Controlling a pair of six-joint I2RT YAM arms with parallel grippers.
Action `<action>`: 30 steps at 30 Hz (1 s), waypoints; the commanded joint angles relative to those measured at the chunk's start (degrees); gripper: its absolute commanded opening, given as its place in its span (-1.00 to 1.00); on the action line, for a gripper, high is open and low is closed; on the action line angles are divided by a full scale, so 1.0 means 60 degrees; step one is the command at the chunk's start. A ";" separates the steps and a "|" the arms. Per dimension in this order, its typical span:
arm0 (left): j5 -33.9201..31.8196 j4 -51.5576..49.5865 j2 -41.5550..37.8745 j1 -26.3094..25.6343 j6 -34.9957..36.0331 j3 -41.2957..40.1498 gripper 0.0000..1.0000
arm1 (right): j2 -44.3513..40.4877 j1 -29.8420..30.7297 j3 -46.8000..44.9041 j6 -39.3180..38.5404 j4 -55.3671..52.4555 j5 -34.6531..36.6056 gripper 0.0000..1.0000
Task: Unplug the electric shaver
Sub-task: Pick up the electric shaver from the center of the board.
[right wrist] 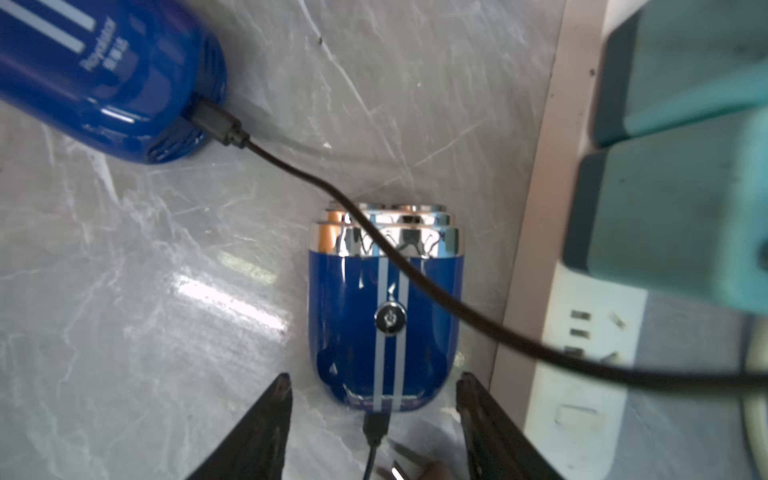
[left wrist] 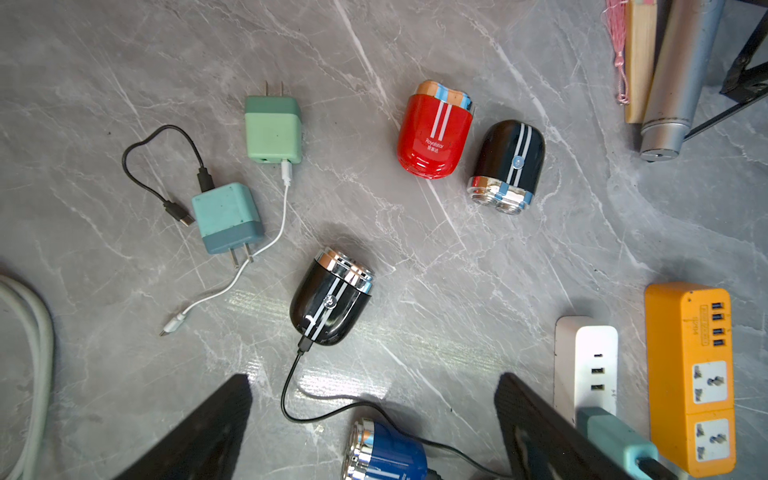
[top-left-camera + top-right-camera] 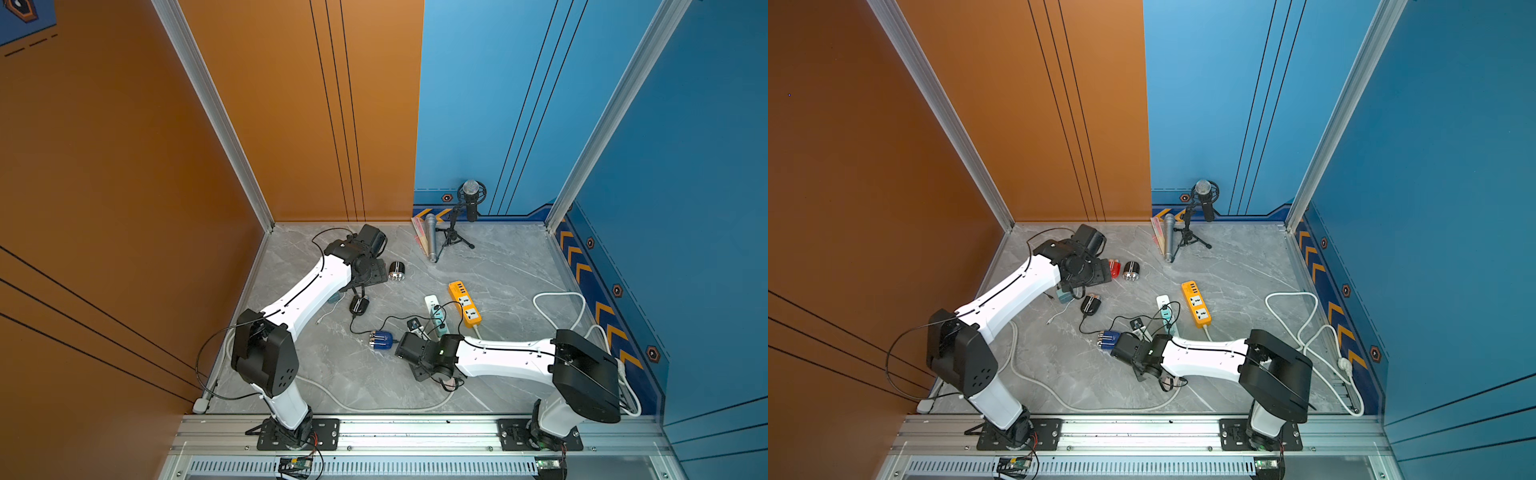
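Observation:
In the right wrist view a blue electric shaver (image 1: 384,316) lies on the grey marble table beside a white power strip (image 1: 582,374). A black plug (image 1: 376,426) sits in its base. My right gripper (image 1: 374,381) is open, its fingertips either side of that base and plug, touching neither. A second blue shaver (image 1: 104,70), also with a cable plugged in, lies further off. My left gripper (image 2: 374,382) hangs open over the table. Beyond it lies a black shaver (image 2: 332,299) with a black cable (image 2: 286,399) in its base.
A red shaver (image 2: 434,133) and another black shaver (image 2: 509,164) lie without cables. Two green adapters (image 2: 274,129) lie loose. Teal adapters (image 1: 665,216) sit in the white strip. An orange power strip (image 3: 465,303), microphones (image 3: 471,199) and white cords (image 3: 561,303) lie around.

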 commanded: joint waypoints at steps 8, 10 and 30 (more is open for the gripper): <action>0.0460 0.0212 -0.0538 0.0282 0.0342 -0.0372 0.89 | 0.1291 -0.0309 0.0786 0.0825 -0.0125 0.0522 0.32; 0.0503 0.0220 -0.0570 0.0282 0.0374 -0.0397 0.89 | 0.1432 -0.0377 0.0903 0.0868 -0.0139 0.0594 0.32; 0.0276 0.0849 -0.2528 -0.0179 -0.0369 -0.2697 0.81 | 0.0630 0.0230 0.0815 -0.0208 -0.0139 0.0810 -0.06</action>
